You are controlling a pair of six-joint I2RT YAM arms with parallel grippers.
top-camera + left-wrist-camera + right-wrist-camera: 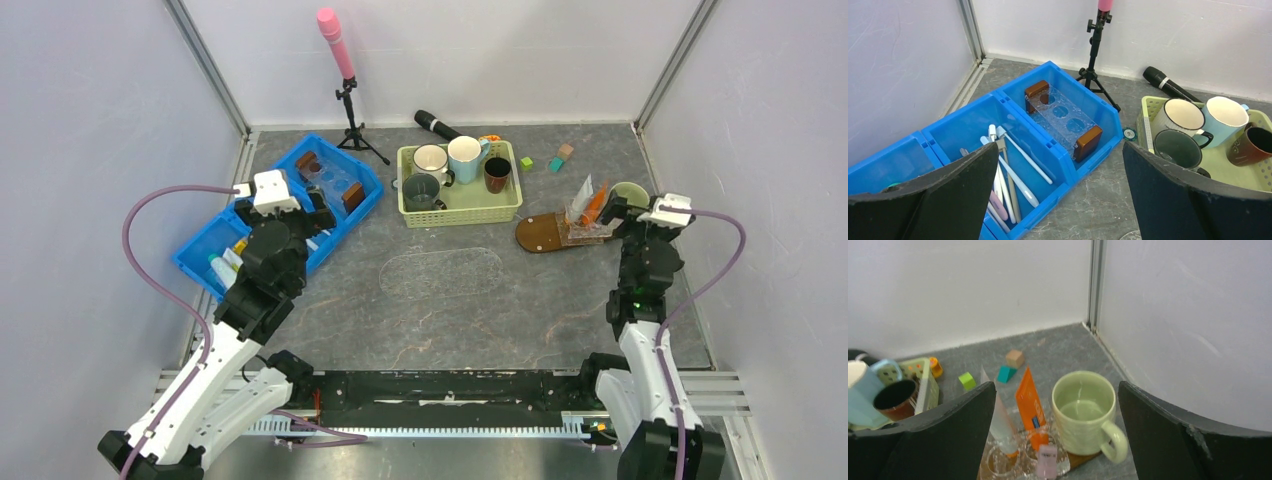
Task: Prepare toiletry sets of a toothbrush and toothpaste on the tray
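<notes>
— Orange soft toothpaste tube [1030, 407]: where?
— Leaning in the clear plastic holder [578, 234] on the dark-brown oval wooden tray [538, 236], beside a pale green mug [1083, 412].
— Right fingers [943, 440]?
— Spread wide, empty, near it.
— Left fingers [948, 200]?
— Wide apart too, empty, above the blue plastic divided bin [998, 97].

A pale green slotted basket [462, 215] holds four mugs [465, 157]. Behind it lies a black microphone [436, 125]; a pink microphone [336, 40] stands on a tripod [352, 128]. Three small blocks [556, 164] lie right of the basket.

L gripper [1059, 151], R gripper [1056, 386]: jaws wide.
</notes>
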